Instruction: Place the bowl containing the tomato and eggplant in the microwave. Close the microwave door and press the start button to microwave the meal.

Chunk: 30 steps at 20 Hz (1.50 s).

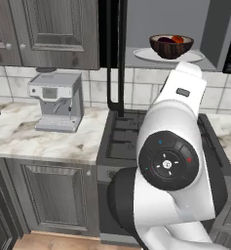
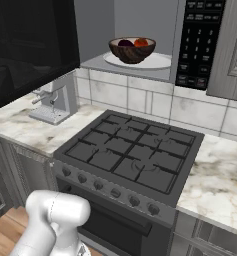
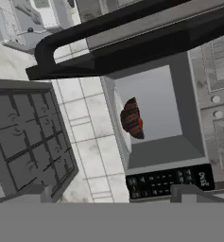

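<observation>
The brownish bowl (image 2: 132, 51) sits inside the open microwave (image 2: 140, 22) on the pale turntable plate (image 2: 159, 62). In it lie the red-orange tomato (image 2: 141, 43) and the dark eggplant (image 2: 125, 43). The black microwave door (image 2: 32, 47) stands swung out to the left, above the counter. The button strip (image 2: 199, 42) is at the microwave's right. In the rolled hand view, the bowl (image 3: 131, 118) shows in the grey cavity, with the door (image 3: 132, 38) nearer than it. My gripper (image 3: 112, 196) is open, well back from the microwave, with nothing between its fingertips (image 3: 30, 193).
A black gas stove (image 2: 130, 155) lies below the microwave. A silver coffee machine (image 1: 56, 100) stands on the marble counter (image 1: 19, 132) to its left. Grey cabinet doors (image 1: 53, 29) hang above it. My arm's white body (image 1: 173, 146) rises in front of the stove.
</observation>
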Available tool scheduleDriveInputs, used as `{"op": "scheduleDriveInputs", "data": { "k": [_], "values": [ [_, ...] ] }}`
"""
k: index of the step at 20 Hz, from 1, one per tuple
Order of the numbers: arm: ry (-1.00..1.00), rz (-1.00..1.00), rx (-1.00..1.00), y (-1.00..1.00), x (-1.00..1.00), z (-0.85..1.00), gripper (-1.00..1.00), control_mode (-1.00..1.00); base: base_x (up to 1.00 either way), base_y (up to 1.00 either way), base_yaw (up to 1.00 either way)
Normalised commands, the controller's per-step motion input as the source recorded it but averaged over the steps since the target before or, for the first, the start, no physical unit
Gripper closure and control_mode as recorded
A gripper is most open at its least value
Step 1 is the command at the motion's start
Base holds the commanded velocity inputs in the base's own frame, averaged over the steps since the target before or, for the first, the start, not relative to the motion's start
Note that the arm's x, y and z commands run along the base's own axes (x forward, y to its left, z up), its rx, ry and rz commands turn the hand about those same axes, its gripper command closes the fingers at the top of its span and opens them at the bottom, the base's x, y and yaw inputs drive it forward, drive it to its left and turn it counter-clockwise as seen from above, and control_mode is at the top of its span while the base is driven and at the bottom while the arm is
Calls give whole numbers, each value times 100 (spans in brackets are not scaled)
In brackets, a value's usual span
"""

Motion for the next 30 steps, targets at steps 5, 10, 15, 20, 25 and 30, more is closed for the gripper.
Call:
{"op": "scheduleDriveInputs", "data": {
  "k": [5,10,15,20,25,30],
  "values": [
    [-3,0,-27,84,15,0,-100,-100,0,0,0],
    [0,0,-21,81,42,0,-100,-100,0,0,0],
    [0,-2,-17,68,55,0,-100,-100,0,0,0],
    [2,-7,-7,39,70,0,-100,-100,0,0,0],
    [3,-7,-1,16,76,0,-100,-100,0,0,0],
    [5,-9,-2,9,81,0,-100,-100,0,0,0]
  ]
}}
